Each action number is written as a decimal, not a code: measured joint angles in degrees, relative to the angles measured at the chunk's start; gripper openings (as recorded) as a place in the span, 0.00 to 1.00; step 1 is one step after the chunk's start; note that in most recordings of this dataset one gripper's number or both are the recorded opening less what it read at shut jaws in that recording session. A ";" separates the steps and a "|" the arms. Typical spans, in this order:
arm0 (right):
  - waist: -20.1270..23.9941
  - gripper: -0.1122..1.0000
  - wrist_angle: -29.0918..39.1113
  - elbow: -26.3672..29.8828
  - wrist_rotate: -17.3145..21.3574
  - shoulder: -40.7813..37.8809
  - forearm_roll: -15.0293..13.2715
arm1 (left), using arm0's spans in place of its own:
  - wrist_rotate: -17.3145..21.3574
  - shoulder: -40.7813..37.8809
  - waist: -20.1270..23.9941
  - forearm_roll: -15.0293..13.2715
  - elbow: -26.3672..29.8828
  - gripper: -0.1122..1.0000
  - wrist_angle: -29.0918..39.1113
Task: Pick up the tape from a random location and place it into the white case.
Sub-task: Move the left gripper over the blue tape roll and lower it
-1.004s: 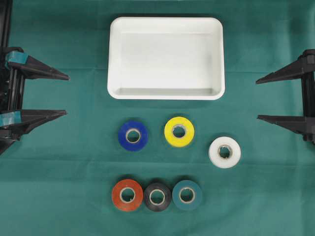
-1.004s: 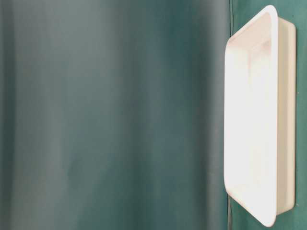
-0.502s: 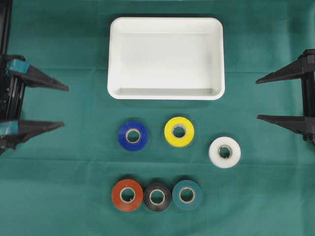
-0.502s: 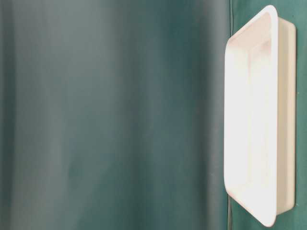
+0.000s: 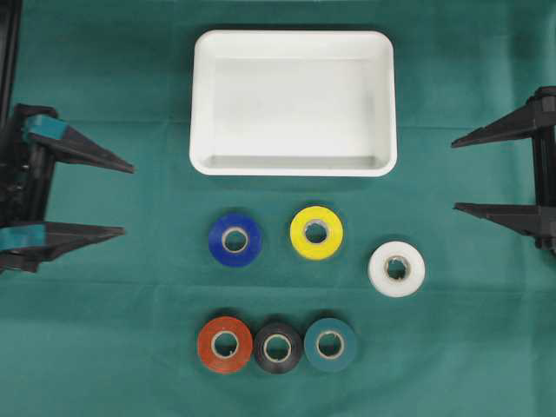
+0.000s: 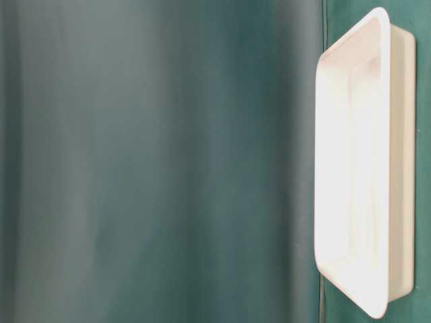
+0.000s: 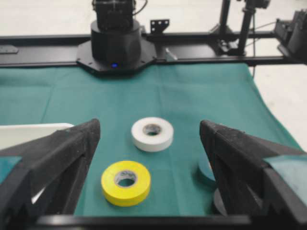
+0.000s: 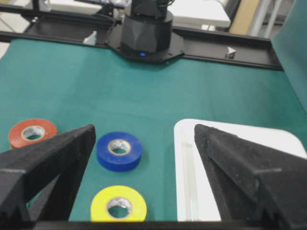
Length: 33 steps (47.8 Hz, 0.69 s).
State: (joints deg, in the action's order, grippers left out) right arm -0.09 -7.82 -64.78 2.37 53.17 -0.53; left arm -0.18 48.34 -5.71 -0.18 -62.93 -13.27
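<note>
The left gripper [image 5: 129, 198] and right gripper [image 5: 453, 175] are held at opposite edges of the green cloth [image 5: 113, 347], jaws spread wide and nothing gripped. Between them, bare cloth is left on all sides of the white case [image 5: 294, 169], which is seen lying empty. Six tape rolls are counted nearer the camera: blue tape [image 5: 234, 239], yellow tape [image 5: 316, 232], white tape [image 5: 397, 268], red tape [image 5: 224, 344], black tape [image 5: 277, 348], teal tape [image 5: 330, 345], the last three set touching in a row.

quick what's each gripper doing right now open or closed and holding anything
Left gripper: open, holding nothing.
Right gripper: open, holding nothing.
</note>
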 measured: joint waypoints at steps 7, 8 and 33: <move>0.00 0.93 0.00 0.09 0.00 -0.09 0.00 | 0.00 -6.68 0.00 0.00 3.34 0.99 -1.67; 0.00 0.93 0.00 0.00 0.00 -0.09 0.00 | 0.00 -7.56 0.00 0.00 3.87 0.99 -1.85; 0.00 0.93 0.00 0.00 0.00 -0.44 0.00 | 0.00 -19.42 0.00 0.00 11.69 0.99 -2.55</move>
State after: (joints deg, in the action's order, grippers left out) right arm -0.09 -7.82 -64.78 2.37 52.73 -0.53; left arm -0.18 28.92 -5.71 -0.18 -51.24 -15.82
